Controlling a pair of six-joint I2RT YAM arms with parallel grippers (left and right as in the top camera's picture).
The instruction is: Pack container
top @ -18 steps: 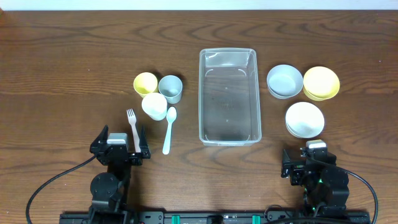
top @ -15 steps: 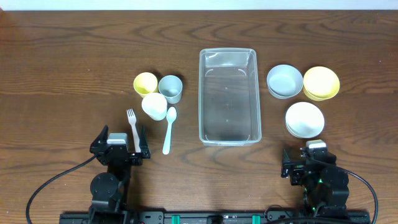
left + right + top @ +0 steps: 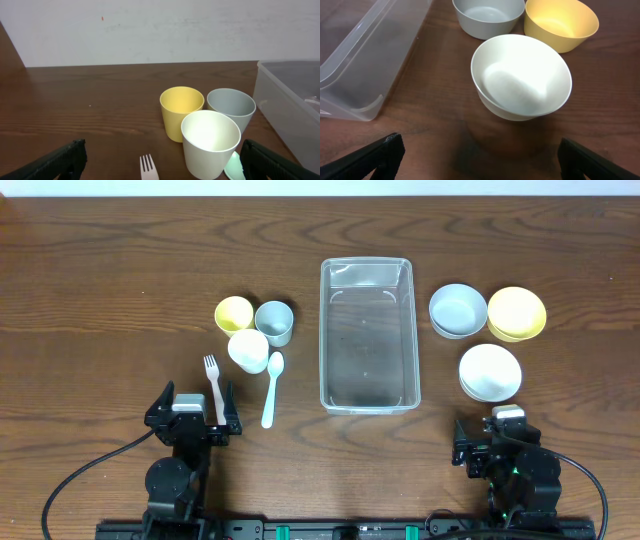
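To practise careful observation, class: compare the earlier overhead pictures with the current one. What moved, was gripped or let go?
Nothing visibly changed. The left gripper and right gripper sit open and empty at the near edge; the container holds nothing; the cups, bowls, fork and spoon lie where they were.

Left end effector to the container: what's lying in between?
The overhead view shows a white spoon on the table between the left end effector and the container, with a white fork nearer the end effector.
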